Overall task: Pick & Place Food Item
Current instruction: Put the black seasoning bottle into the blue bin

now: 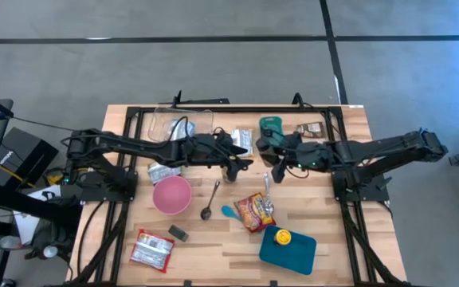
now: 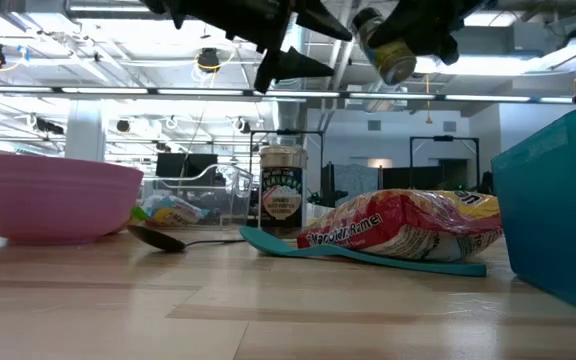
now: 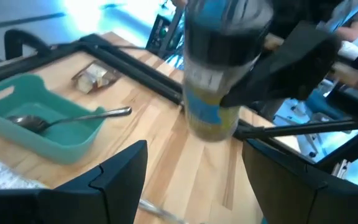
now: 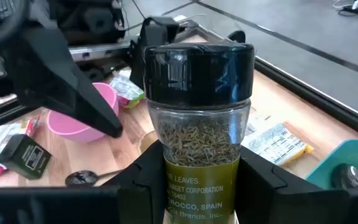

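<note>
Above mid-table, my right gripper (image 4: 197, 186) holds a herb jar (image 4: 199, 124) by its lower body, lifted clear of the wood. My left gripper (image 3: 191, 180) hangs open just beside it, jaws spread and empty. Risk as I judge it: the two arms are crowded, so any swing could knock the jar loose, dropping it onto the ramen packet (image 1: 255, 212) or spoon (image 1: 211, 201) below.

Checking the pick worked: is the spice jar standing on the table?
No: the right hand holds the spice jar up in the air above the wooden table.
</note>
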Controlling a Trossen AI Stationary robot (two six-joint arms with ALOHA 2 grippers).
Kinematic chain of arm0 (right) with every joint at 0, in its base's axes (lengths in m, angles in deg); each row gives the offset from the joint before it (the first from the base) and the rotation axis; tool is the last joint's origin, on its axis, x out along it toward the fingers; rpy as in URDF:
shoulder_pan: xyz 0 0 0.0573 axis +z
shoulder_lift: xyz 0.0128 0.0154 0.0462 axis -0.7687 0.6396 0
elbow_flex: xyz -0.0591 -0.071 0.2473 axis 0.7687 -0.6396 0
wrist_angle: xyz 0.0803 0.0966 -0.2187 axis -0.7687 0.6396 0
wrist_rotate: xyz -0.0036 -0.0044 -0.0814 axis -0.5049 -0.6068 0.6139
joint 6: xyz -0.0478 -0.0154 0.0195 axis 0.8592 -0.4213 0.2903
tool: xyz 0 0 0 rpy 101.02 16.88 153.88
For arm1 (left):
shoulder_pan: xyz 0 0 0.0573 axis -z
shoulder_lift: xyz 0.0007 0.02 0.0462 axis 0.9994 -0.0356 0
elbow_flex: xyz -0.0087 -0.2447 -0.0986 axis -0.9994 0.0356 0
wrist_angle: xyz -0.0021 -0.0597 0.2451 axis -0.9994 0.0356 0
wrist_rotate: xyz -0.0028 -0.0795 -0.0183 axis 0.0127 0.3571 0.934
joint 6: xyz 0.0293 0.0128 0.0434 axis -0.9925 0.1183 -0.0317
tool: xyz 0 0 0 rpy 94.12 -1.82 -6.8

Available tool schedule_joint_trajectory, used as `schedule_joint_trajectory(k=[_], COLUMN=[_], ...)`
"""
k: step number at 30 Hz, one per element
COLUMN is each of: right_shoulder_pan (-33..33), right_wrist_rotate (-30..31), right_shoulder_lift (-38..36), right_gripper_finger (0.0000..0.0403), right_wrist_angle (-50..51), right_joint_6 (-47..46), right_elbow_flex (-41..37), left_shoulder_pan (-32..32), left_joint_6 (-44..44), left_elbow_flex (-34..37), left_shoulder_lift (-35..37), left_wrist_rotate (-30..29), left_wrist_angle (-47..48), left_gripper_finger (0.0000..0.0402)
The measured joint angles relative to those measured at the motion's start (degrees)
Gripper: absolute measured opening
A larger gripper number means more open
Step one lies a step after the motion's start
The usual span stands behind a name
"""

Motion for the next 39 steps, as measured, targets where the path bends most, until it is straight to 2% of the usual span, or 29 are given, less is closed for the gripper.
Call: schedule_joint_trajectory(k=[10, 28, 39], right_shoulder_pan=[3.2, 3.1, 3.1], right_wrist_rotate=[-0.3, -1.7, -1.9], right_shoulder_lift=[0.1, 0.2, 0.2], right_gripper_finger=[0.0127, 0.0128, 0.0128], right_wrist_angle=[0.0, -1.6, -1.7], right_joint_6=[0.0, -1.5, -1.5], right_elbow_flex=[-0.1, -0.1, -0.1], left_shoulder_pan=[0.0, 0.8, 0.5], left_joint_6=[-0.2, -0.4, 2.5], left_elbow_flex=[0.0, 0.0, 0.0], left_shoulder_lift=[-0.4, -0.4, -0.4], left_wrist_rotate=[0.0, 2.0, 2.8], left_wrist_angle=[-7.1, -7.9, -7.9], left_gripper_finger=[0.0259, 0.0261, 0.0328])
